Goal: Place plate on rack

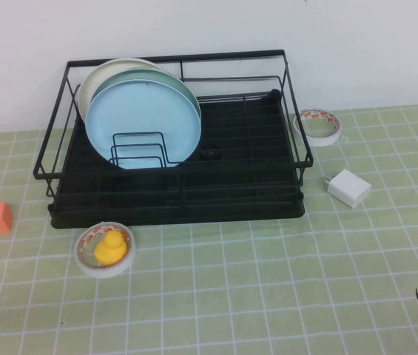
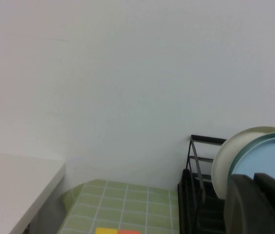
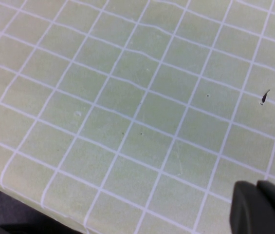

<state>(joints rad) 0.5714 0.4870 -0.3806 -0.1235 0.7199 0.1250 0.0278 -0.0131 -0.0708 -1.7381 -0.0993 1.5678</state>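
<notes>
Dark and shut, the left gripper (image 2: 259, 204) fills the near corner of its wrist view, with the plate (image 2: 268, 158) just beyond it. That blue plate (image 1: 153, 126) already stands on edge in the rack (image 1: 186, 200), foremost of three. Well apart, the right gripper (image 3: 261, 207) hangs shut over bare mat (image 3: 127, 112), so the left arm is nearer.
</notes>
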